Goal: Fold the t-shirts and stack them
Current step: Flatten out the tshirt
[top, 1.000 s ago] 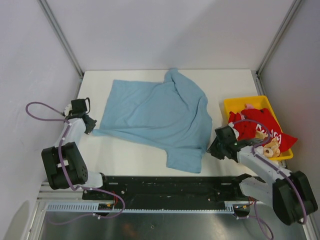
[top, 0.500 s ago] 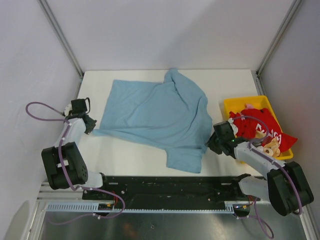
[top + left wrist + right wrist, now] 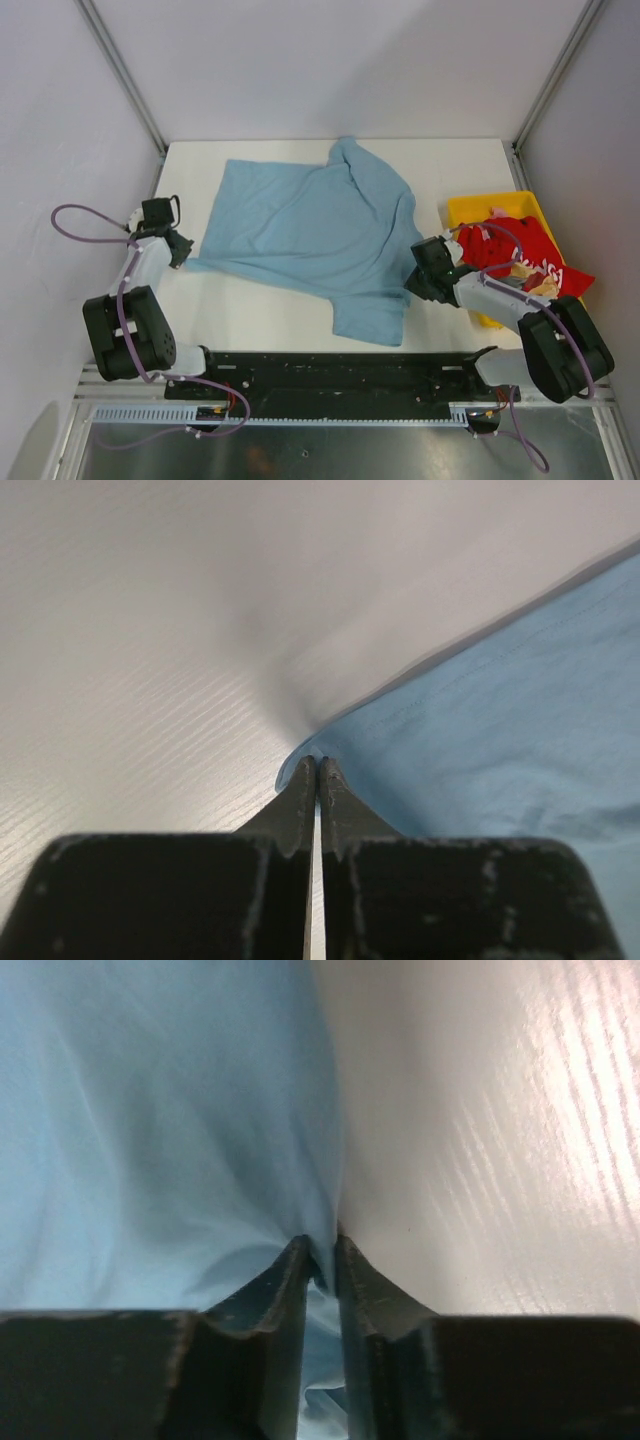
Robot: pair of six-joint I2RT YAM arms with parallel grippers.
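**White and black arms, purple cables**

The left arm and the right arm are built alike. Each has white link shells between bulky black cylindrical joint housings and ends in a black wrist block. A thin purple cable loops free off the left arm, and a second purple cable trails from the right arm's base. The left pincer has two matt black fingers, flat-sided and tapering to narrow tips, with pale scuffs along their edges. The right pincer has the same black fingers, with lightly curved tips. Both bases are bolted to a black plate, in front of a silver slotted rail.
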